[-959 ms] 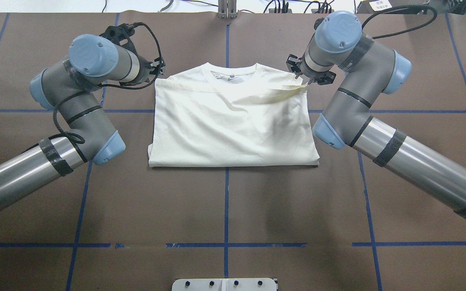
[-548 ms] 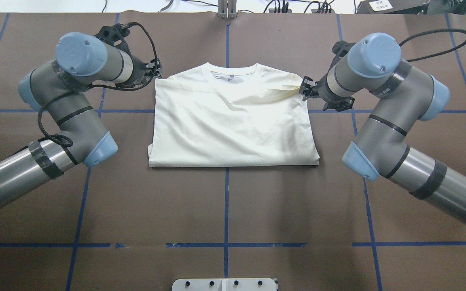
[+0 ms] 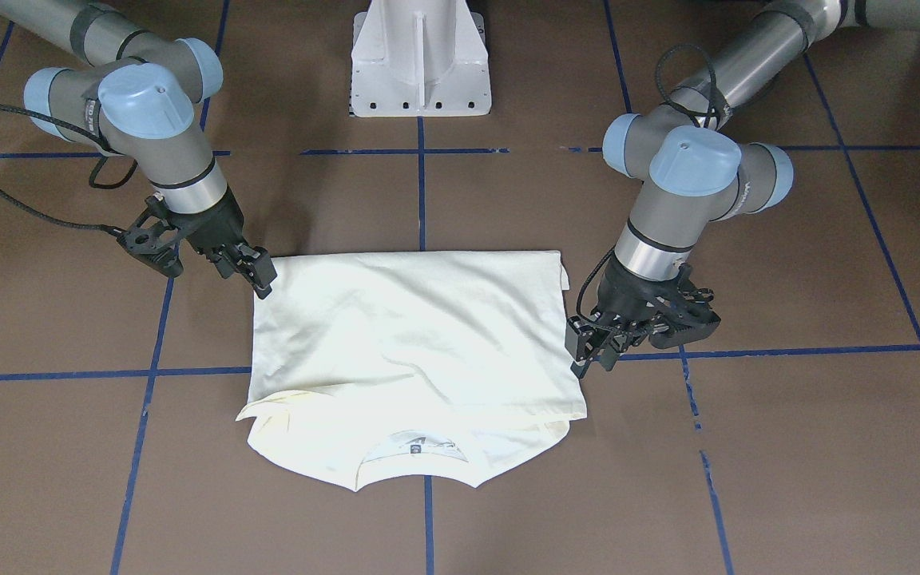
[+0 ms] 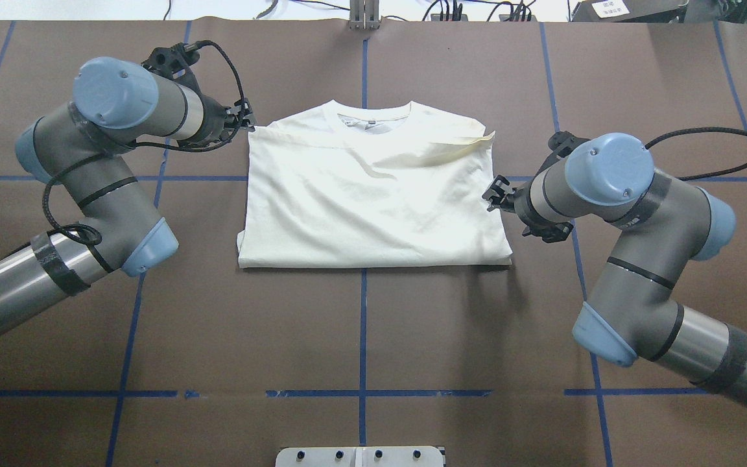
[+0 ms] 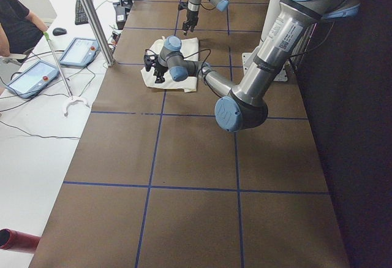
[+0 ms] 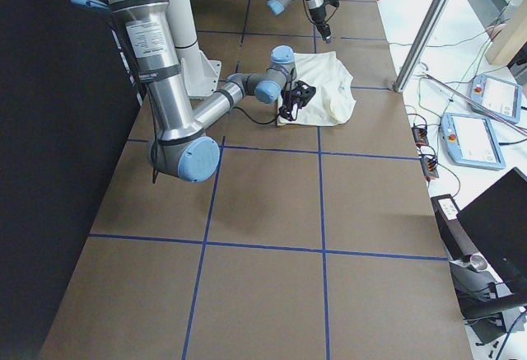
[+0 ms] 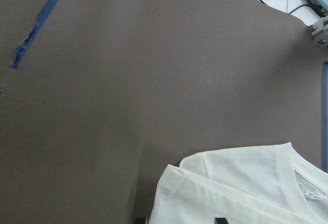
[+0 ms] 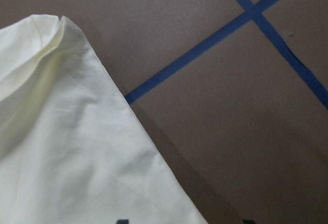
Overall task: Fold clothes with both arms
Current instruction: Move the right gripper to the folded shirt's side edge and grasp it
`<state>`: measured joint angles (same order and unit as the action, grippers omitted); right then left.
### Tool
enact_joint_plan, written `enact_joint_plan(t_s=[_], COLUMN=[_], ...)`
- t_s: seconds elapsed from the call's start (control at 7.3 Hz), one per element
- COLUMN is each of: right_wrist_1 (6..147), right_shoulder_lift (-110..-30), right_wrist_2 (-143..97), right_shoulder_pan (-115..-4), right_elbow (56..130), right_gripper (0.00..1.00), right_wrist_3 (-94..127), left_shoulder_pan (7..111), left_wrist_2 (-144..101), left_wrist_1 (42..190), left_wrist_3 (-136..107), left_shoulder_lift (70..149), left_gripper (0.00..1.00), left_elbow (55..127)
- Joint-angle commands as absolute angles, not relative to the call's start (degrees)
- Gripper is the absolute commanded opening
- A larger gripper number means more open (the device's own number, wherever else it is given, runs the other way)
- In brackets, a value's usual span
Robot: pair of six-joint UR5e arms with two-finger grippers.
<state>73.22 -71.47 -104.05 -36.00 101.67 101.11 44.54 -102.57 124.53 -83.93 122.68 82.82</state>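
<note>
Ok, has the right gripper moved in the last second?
Yes. In the overhead view the right gripper has come toward the robot along the T-shirt's right edge, crossing the horizontal blue tape line to its near side.

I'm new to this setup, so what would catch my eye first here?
A cream shirt folded into a rectangle lies on the brown table, collar away from the robot. The left claw hovers at its far left corner and the right claw beside its right edge, both open.
</note>
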Motion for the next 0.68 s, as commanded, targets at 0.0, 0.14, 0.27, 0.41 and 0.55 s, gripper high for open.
enact_joint_plan(t_s=[0.0, 0.14, 0.27, 0.41, 0.55], right_wrist_1=[73.21, 73.21, 73.21, 73.21, 73.21], right_shoulder_lift=[-73.30, -73.65, -74.09, -74.00, -74.00], right_wrist_2=[-99.68, -99.67, -99.49, -99.49, -99.67], right_shoulder_pan=[-32.09, -31.73, -30.86, -30.76, -30.76], right_elbow=[101.78, 101.60, 101.69, 101.78, 102.21], right_gripper=[0.77, 0.77, 0.76, 0.66, 0.20], right_wrist_3=[102.83, 102.83, 102.92, 103.01, 104.40], left_shoulder_pan=[44.47, 44.47, 44.47, 44.47, 44.47], left_wrist_2=[-102.39, -102.39, -102.39, -102.39, -102.39], left_wrist_1=[124.45, 124.37, 124.37, 124.37, 124.37], left_wrist_3=[-83.85, -83.85, -83.85, -83.85, -83.85], left_shoulder_lift=[122.61, 122.61, 122.69, 122.61, 122.69], left_gripper=[0.54, 0.54, 0.54, 0.54, 0.54], left_elbow=[82.88, 82.88, 82.88, 82.88, 82.79])
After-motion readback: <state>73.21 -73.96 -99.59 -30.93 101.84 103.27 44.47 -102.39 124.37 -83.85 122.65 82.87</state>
